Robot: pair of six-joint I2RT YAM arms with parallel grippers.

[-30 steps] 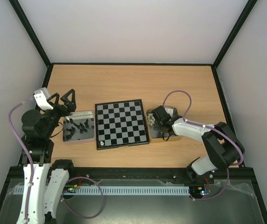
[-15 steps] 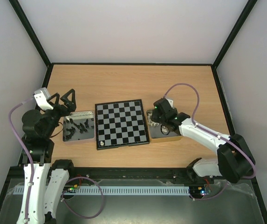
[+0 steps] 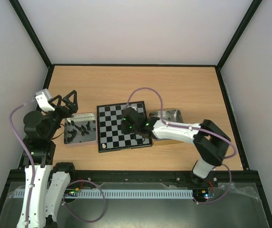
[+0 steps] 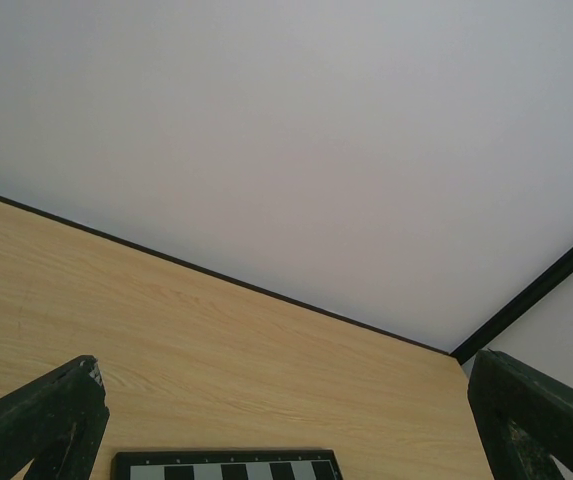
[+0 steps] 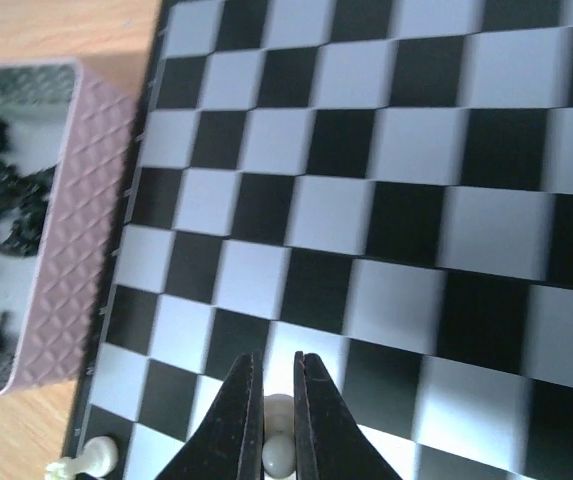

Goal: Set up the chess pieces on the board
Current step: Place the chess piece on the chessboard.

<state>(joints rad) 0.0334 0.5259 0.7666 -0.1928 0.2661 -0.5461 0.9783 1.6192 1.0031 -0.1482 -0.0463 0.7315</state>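
Observation:
The board lies mid-table; it fills the right wrist view. My right gripper hovers over the board's middle. In the right wrist view it is shut on a cream-white piece held between the fingertips. Another cream-white piece stands on the board's near left corner; it also shows in the top view. Black pieces lie in the left tin; they also show in the right wrist view. My left gripper is open and empty, raised above that tin's far left.
A second metal tin sits right of the board, partly hidden by the right arm. The left wrist view shows bare wood, the back wall and the board's far edge.
My right arm swung left from the right tin to over the board, carrying a cream-white piece. The left arm has not moved.

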